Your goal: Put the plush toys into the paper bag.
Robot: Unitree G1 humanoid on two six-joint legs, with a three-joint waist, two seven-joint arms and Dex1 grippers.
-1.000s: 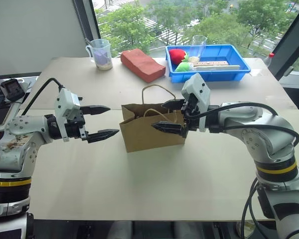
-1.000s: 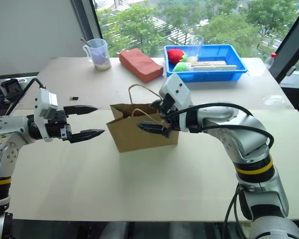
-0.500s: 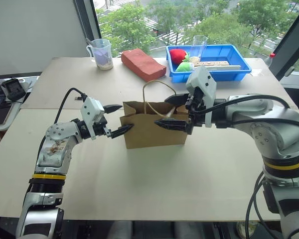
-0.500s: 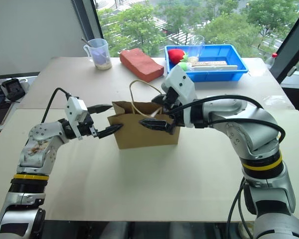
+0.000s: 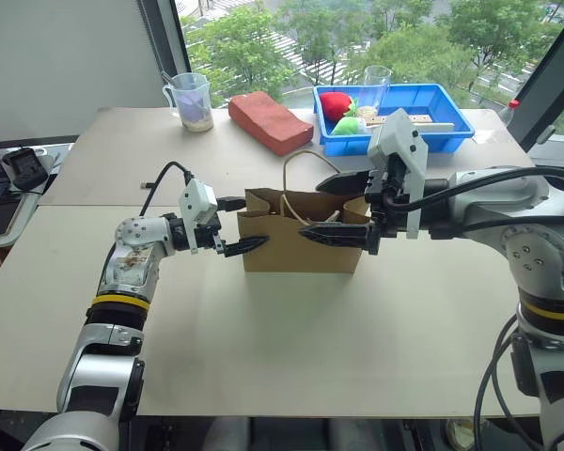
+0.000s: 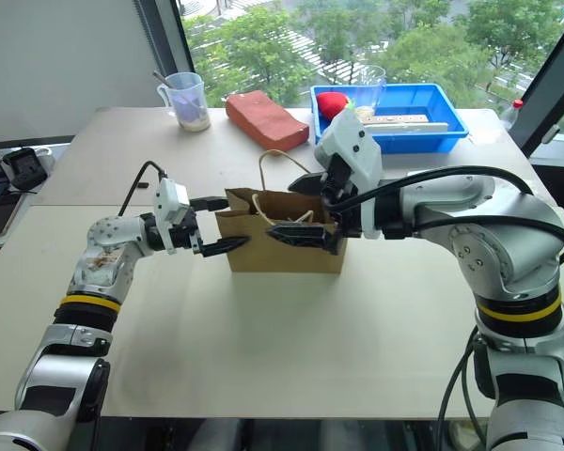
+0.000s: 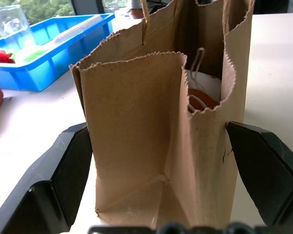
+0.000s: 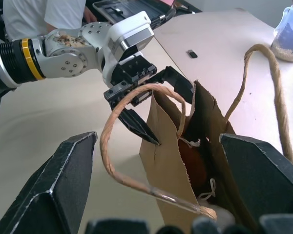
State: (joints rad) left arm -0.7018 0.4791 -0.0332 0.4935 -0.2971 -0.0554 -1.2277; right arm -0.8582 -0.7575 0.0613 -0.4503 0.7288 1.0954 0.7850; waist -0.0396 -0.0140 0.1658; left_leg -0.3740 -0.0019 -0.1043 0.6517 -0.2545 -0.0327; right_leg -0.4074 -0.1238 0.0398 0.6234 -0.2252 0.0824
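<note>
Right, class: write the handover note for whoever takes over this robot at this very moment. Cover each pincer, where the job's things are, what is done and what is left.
Left pincer: open, straddling the narrow left end of the paper bag, not clamped.
Right pincer: open, empty, over the bag's mouth beside the cord handles.
Bag: upright, mid-table.
Toys: an orange-brown and white plush toy lies inside; whether the second is in there cannot be told.
Done: at least one toy bagged.
Left: check for the second toy, then withdraw both arms.
</note>
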